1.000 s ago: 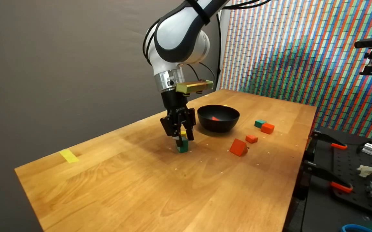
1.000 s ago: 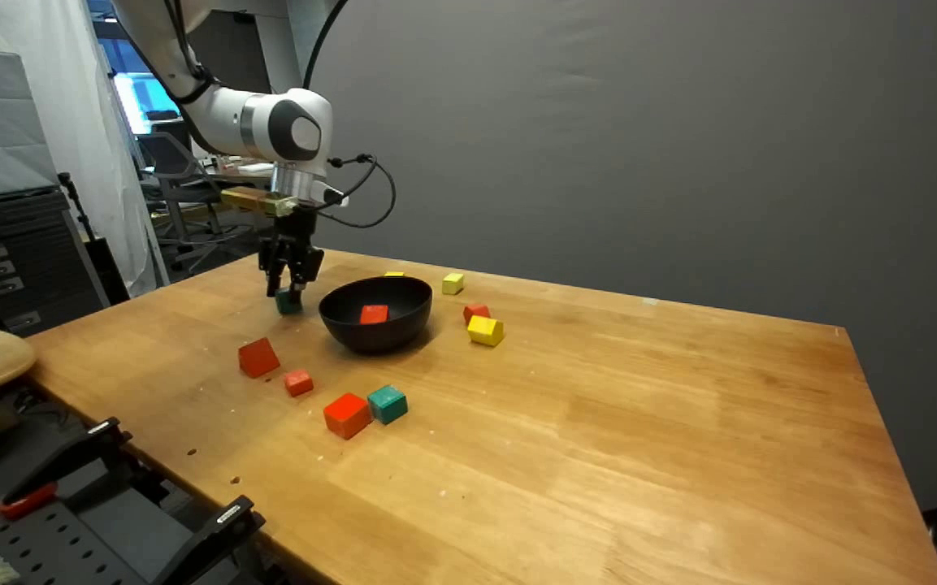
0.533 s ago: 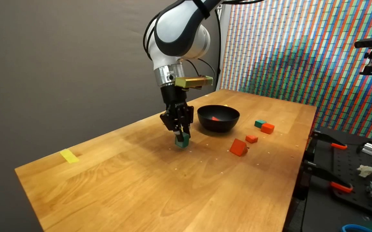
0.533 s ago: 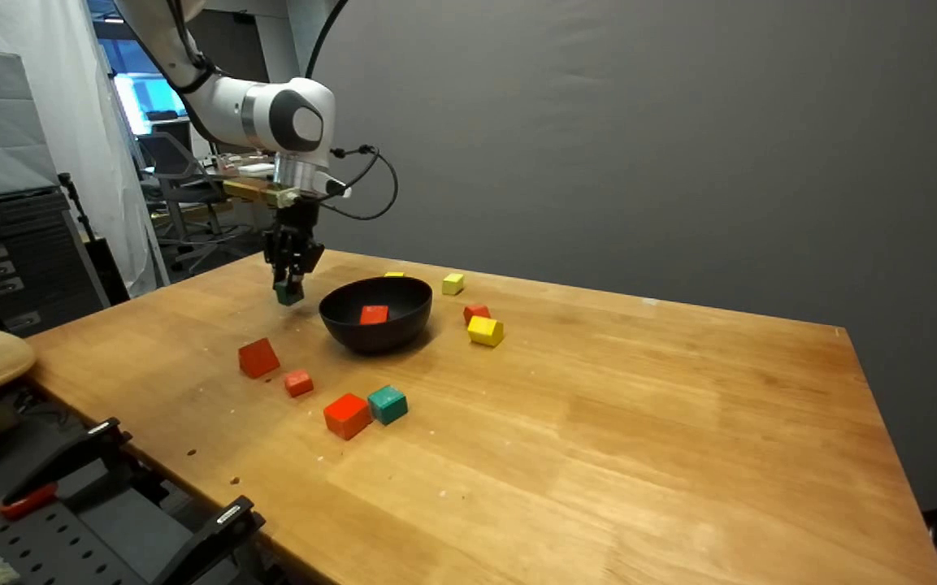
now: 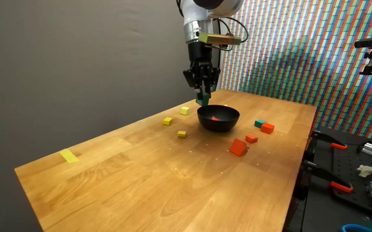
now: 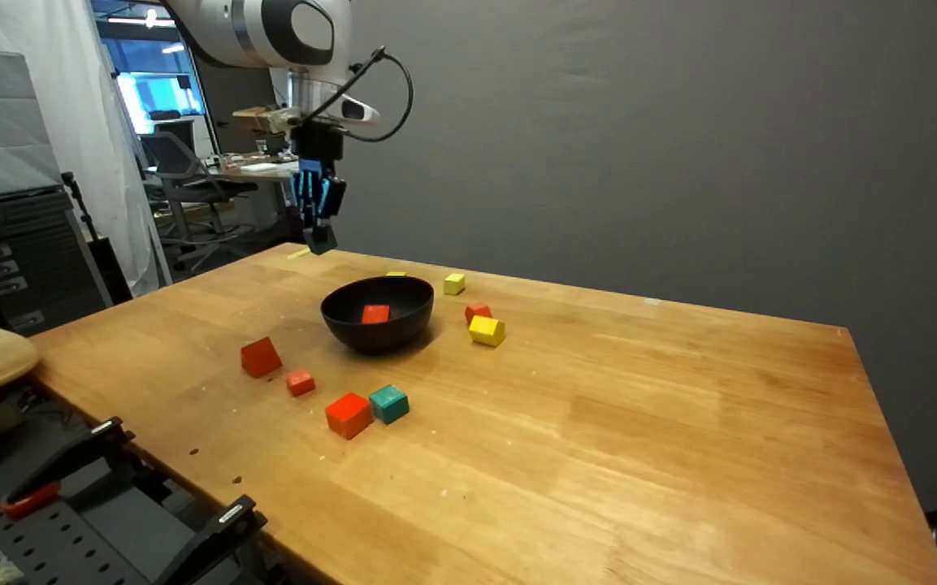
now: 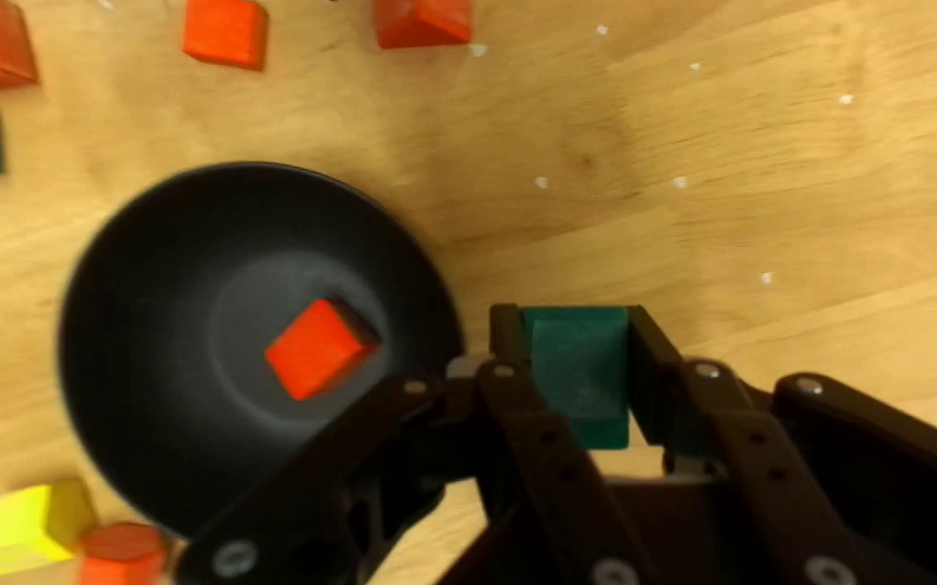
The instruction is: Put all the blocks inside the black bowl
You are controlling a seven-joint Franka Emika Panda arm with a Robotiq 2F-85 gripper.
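Claw (image 7: 574,325): you're clamped on the green block (image 7: 580,374)
Green block: airborne, looks just outside the bowl (image 7: 151,268)
Bowl: centre over it, dip low, let go clear of the red block (image 7: 314,348) inside

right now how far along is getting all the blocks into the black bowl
Early on, it seems. Done: one red block lies inside the black bowl. In hand: the gripper holds a green block in the air, not yet in the bowl. Left: a second green block, four red blocks and several yellow blocks, all on the table.
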